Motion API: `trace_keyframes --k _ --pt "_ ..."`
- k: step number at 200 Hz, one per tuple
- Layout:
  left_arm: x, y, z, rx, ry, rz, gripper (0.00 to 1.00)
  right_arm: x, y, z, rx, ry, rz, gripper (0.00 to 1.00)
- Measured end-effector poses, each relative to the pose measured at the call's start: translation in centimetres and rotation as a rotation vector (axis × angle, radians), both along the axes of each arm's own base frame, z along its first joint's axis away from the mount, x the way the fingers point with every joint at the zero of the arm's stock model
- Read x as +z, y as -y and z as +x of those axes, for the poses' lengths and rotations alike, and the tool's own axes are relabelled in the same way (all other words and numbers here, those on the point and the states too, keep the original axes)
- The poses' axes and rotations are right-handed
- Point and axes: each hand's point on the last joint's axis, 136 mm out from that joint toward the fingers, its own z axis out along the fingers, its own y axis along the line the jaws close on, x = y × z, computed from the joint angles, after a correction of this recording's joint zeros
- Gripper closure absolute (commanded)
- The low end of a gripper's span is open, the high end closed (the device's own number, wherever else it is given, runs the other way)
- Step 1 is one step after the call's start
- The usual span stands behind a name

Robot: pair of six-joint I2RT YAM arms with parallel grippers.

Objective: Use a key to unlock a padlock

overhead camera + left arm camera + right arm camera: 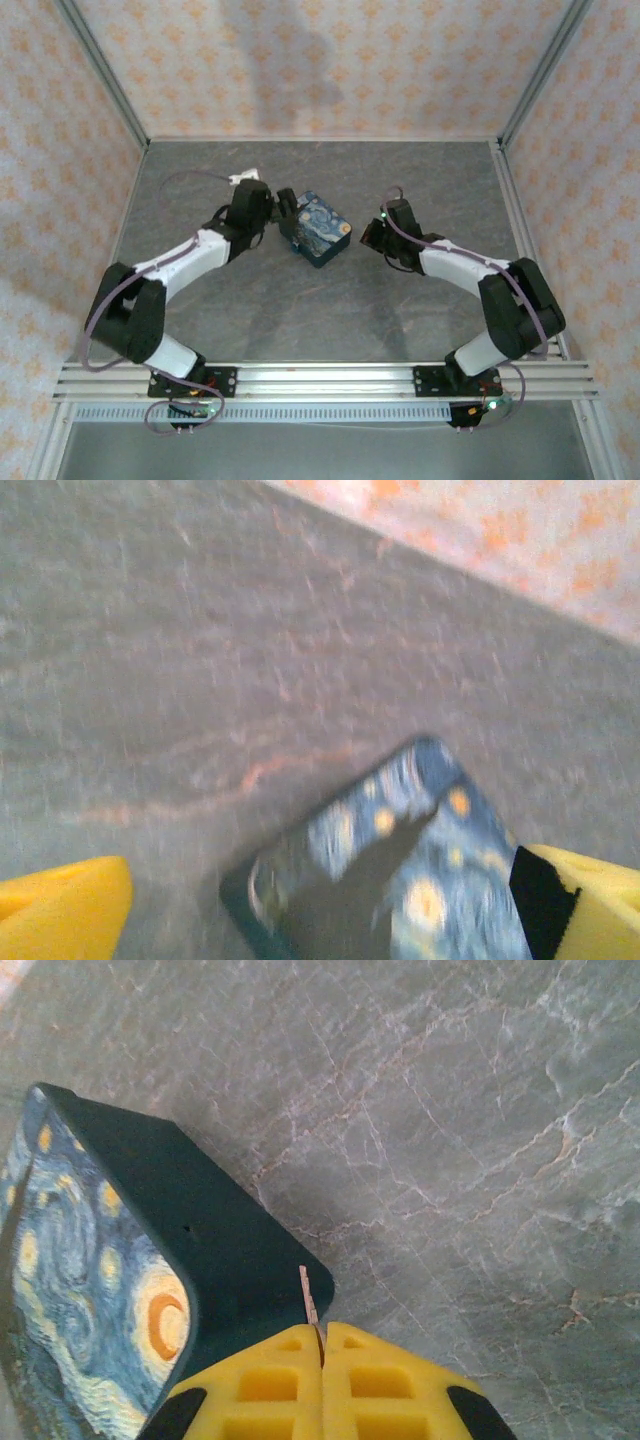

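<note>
The padlock (320,228), a dark-blue block with a starry-night print, lies on the grey table (300,310). My left gripper (285,215) is at its left side. In the blurred left wrist view that gripper (322,900) is open, its yellow fingers (60,910) spread wide with the padlock (420,850) between them, nearer the right finger. My right gripper (372,235) is just right of the padlock. In the right wrist view it (322,1345) is shut on the key (309,1305), a thin pale blade pointing at the padlock's (150,1260) dark side.
Patterned walls (320,60) and metal frame posts (105,80) enclose the table at the back and both sides. An aluminium rail (320,380) carrying the arm bases runs along the near edge. Bare marbled surface (480,1140) stretches to the right of the padlock.
</note>
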Motion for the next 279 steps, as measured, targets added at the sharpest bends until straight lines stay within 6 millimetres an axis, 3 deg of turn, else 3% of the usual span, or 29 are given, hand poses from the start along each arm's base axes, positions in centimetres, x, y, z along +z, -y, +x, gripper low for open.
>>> trace_keyframes --k 40,56,70,92,118,154,189,214,235,254,279 --pt "-1.9 -1.6 6.3 0.085 -0.115 0.092 0.20 -0.9 -0.3 -0.2 -0.007 -0.022 -0.004 1.00" --pt "-3.8 -1.3 8.2 0.077 -0.180 0.132 0.24 -1.4 -0.2 -0.2 -0.012 -0.035 -0.009 1.00" --pt "-6.0 -1.1 8.7 0.065 -0.242 0.162 0.27 -2.1 -0.2 -0.2 -0.016 -0.054 -0.015 1.00" --pt "-9.4 -1.3 7.2 0.045 -0.349 0.188 0.29 -3.2 -0.1 -0.3 -0.020 -0.081 -0.026 1.00" --pt "-10.8 -1.5 4.9 0.029 -0.406 0.176 0.31 -3.3 -0.4 0.3 -0.020 -0.081 -0.026 1.00" --pt "-10.6 -1.7 1.7 0.020 -0.428 0.139 0.31 -3.1 -0.8 1.7 -0.031 -0.070 -0.035 1.00" --pt "-9.4 0.0 0.0 -0.002 -0.385 0.090 0.31 -3.1 -1.0 3.1 -0.045 -0.061 -0.042 1.00" --pt "-10.3 1.4 -1.4 -0.020 -0.399 0.066 0.27 -2.9 -1.6 4.3 -0.037 -0.050 -0.044 1.00" --pt "-11.0 1.1 -2.3 -0.002 -0.417 0.066 0.19 -1.9 -1.5 5.5 -0.036 -0.027 -0.048 1.00" --pt "-10.0 0.0 -2.9 0.032 -0.404 0.065 0.17 -1.4 -0.5 6.2 -0.048 -0.016 -0.069 1.00" --pt "-5.8 -1.1 -3.3 0.056 -0.316 0.047 0.19 -1.1 0.8 5.4 -0.043 -0.038 -0.115 1.00"
